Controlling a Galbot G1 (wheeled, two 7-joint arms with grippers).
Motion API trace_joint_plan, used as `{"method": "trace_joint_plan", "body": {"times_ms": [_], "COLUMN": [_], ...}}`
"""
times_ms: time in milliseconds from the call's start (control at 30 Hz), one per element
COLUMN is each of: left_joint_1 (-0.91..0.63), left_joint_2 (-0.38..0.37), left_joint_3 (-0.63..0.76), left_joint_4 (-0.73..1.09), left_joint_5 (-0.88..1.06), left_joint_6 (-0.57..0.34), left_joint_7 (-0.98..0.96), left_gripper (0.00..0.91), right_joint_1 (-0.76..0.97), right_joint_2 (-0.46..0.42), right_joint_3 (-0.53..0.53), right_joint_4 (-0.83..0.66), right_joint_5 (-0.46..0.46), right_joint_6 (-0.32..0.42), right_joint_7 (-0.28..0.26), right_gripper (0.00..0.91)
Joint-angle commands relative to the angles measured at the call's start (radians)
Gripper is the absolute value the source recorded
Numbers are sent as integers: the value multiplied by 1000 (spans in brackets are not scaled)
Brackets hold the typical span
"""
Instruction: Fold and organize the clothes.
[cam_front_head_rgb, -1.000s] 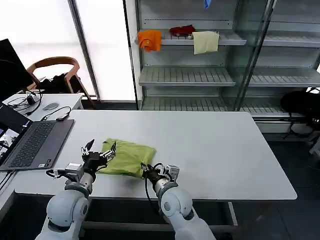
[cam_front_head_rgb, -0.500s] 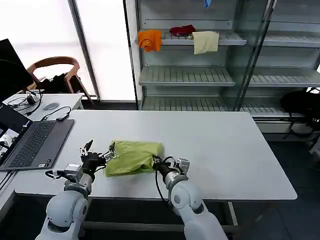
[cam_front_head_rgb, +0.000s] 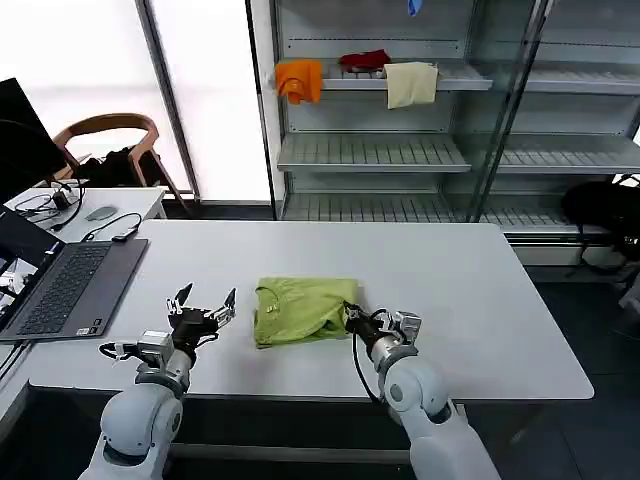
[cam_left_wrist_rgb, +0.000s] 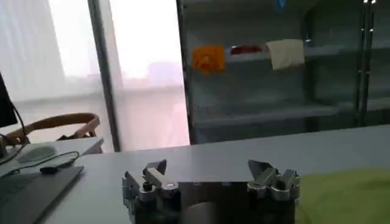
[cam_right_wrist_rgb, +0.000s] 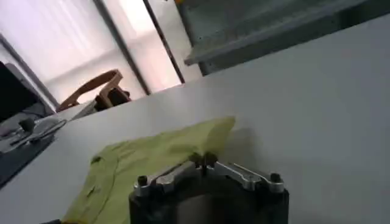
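Observation:
The clothes are one lime yellow-green T-shirt (cam_front_head_rgb: 305, 310), lying folded into a compact rectangle on the white table (cam_front_head_rgb: 460, 290) near its front edge. My right gripper (cam_front_head_rgb: 352, 318) is at the shirt's right edge, shut on a pinch of the fabric. In the right wrist view its fingertips (cam_right_wrist_rgb: 203, 161) meet on the edge of the shirt (cam_right_wrist_rgb: 140, 167). My left gripper (cam_front_head_rgb: 205, 308) hovers open to the left of the shirt, apart from it, with nothing between its fingers. From the left wrist, that gripper (cam_left_wrist_rgb: 208, 170) stands wide open, with the shirt (cam_left_wrist_rgb: 344, 195) off to one side.
An open laptop (cam_front_head_rgb: 70, 285) lies at the table's left end, with cables and a mouse on the side desk behind. Metal shelves at the back carry an orange cloth (cam_front_head_rgb: 299, 80), a red cloth (cam_front_head_rgb: 364, 60) and a cream cloth (cam_front_head_rgb: 411, 84). The table's right half is bare.
The right gripper has pulled the shirt to the right across the table. The left gripper, which was at the shirt's left edge, now stands open and clear of it.

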Motion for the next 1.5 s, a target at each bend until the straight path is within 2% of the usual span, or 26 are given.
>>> {"method": "trace_joint_plan", "body": {"times_ms": [33, 67, 133, 167, 233, 267, 333, 367, 400, 467, 533, 567, 600, 633, 700, 800, 967, 1367, 1433, 1500], "left_joint_1": [4, 6, 6, 5, 5, 3, 1, -1, -3, -12, -21, -27, -33, -36, -45, -46, -39, -16, -14, -11], "left_joint_2": [2, 3, 5, 5, 6, 6, 6, 6, 4, 0, -1, -2, -1, 1, 4, 13, 12, 21, 24, 25], "left_joint_3": [-4, -7, -9, -11, -14, -15, -16, -18, -20, -23, -26, -32, -35, -38, -46, -52, -53, -52, -52, -53], "left_joint_4": [-2, -1, 4, 8, 15, 20, 27, 33, 40, 53, 72, 87, 95, 102, 121, 130, 129, 119, 118, 115], "left_joint_5": [-2, -2, -3, -3, -5, -6, -10, -14, -23, -53, -79, -101, -116, -124, -133, -148, -170, -178, -179, -178], "left_joint_6": [-2, -2, -5, -6, -9, -12, -17, -22, -24, -35, -60, -72, -83, -94, -115, -122, -136, -131, -129, -125], "left_joint_7": [5, 6, 6, 6, 6, 6, 6, 6, 5, 2, -2, -4, -5, -5, -5, -1, 4, 26, 26, 26], "left_gripper": [907, 907, 907, 907, 907, 907, 907, 907, 907, 907, 907, 907, 907, 907, 907, 907, 907, 907, 907, 907], "right_joint_1": [-56, -83, -123, -142, -162, -174, -183, -182, -181, -175, -173, -169, -163, -159, -165, -173, -174, -176, -174, -171], "right_joint_2": [-57, -53, -36, -48, -97, -115, -133, -159, -161, -183, -199, -218, -231, -235, -257, -267, -259, -252, -248, -240], "right_joint_3": [55, 74, 114, 142, 157, 188, 249, 279, 292, 386, 402, 430, 437, 441, 450, 455, 454, 449, 449, 458], "right_joint_4": [62, 86, 113, 123, 130, 122, 108, 96, 91, 54, 46, 46, 46, 44, 42, 49, 48, 59, 60, 60], "right_joint_5": [-248, -386, -547, -685, -777, -877, -916, -899, -890, -855, -816, -691, -624, -618, -645, -640, -638, -674, -641, -603], "right_joint_6": [5, 6, 20, 63, 118, 166, 190, 195, 195, 213, 212, 187, 161, 149, 166, 180, 186, 164, 171, 170], "right_joint_7": [-116, -160, -243, -265, -272, -280, -277, -249, -246, -259, -263, -269, -263, -262, -267, -277, -283, -262, -243, -252], "right_gripper": [907, 907, 907, 907, 907, 907, 907, 907, 907, 907, 907, 907, 907, 907, 907, 907, 907, 907, 907, 907]}}
